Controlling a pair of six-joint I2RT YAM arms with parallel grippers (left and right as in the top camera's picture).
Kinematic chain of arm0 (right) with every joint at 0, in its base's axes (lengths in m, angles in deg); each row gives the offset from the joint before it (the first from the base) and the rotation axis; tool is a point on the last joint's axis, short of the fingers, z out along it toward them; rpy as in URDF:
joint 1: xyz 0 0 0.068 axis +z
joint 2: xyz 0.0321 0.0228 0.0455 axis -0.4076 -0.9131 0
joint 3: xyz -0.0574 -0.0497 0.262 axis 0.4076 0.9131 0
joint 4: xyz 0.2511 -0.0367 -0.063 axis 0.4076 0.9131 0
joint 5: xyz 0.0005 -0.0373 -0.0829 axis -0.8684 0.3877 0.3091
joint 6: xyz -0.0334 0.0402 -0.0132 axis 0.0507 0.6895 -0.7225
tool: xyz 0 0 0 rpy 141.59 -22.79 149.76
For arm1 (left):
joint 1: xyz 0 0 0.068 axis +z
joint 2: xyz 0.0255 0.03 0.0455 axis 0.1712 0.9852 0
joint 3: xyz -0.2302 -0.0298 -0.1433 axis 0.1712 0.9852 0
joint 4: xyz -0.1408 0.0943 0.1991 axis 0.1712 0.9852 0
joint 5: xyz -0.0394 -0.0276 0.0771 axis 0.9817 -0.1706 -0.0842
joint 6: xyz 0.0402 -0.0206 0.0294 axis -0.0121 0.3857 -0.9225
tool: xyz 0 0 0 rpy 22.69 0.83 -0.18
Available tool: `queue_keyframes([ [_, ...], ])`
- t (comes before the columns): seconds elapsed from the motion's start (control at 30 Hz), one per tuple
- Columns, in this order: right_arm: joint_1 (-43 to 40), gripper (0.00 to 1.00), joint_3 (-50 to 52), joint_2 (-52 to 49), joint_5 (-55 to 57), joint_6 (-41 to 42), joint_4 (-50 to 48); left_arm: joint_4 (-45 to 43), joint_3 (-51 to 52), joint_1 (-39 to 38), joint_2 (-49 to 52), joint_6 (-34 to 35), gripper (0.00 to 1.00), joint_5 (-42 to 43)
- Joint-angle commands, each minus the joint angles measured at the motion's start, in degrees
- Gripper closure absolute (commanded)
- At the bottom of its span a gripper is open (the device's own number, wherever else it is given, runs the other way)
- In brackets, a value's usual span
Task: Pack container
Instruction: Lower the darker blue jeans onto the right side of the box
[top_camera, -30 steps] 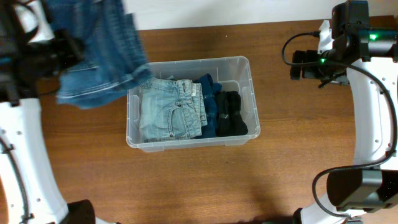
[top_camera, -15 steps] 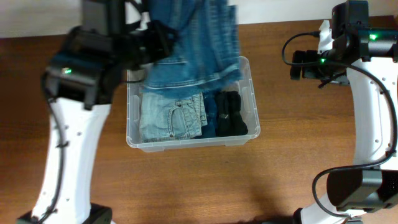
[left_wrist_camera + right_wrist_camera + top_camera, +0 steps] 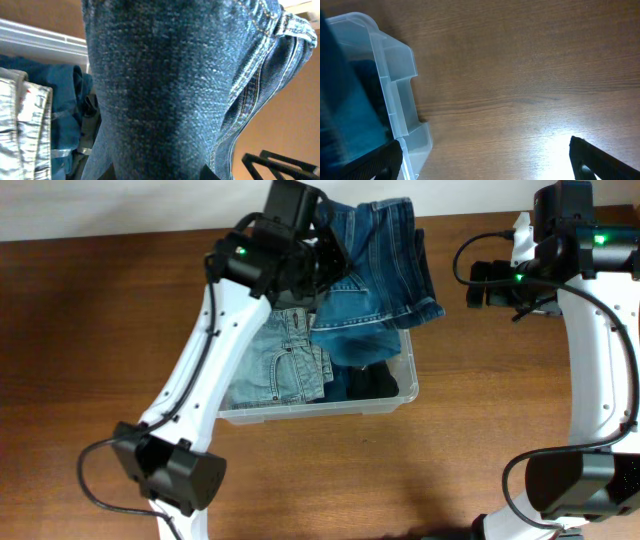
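The clear plastic container (image 3: 312,410) sits mid-table and holds folded light-blue jeans (image 3: 276,370), a darker blue garment and black clothing (image 3: 372,384). My left gripper (image 3: 322,252) is shut on a pair of dark-blue jeans (image 3: 375,270) and holds them over the container's far right part; the denim (image 3: 170,90) fills the left wrist view. My right gripper (image 3: 482,160) is open and empty above bare table to the right of the container (image 3: 400,115).
The wooden table (image 3: 500,420) stretches to the right and front of the container. The right arm (image 3: 590,330) stands along the right edge. A white wall strip runs along the table's far edge.
My left arm has swung the dark-blue jeans from the far left to over the container's right part. The right arm has not moved.
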Motion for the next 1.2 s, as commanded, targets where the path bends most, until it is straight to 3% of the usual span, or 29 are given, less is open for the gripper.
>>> queue_keyframes([
  [0.0, -0.22, 0.01, -0.35, 0.52, 0.26, 0.02, -0.02, -1.55, -1.64, -0.92, -1.27, 2.99, 1.0, 3.13],
  [0.5, -0.22, 0.01, -0.37, 0.52, 0.26, 0.02, -0.02, -1.77, 9.79, -2.47, -1.27, 2.95, 1.0, -1.18],
  [0.93, -0.22, 0.02, -0.35, 0.52, 0.26, 0.02, -0.02, 3.32, 10.64, -2.47, -1.27, 2.8, 1.0, -11.91],
  [1.17, -0.22, 0.01, -0.37, 0.52, 0.26, 0.02, -0.02, 2.93, 13.55, -2.45, -1.14, 2.43, 1.0, -12.7],
])
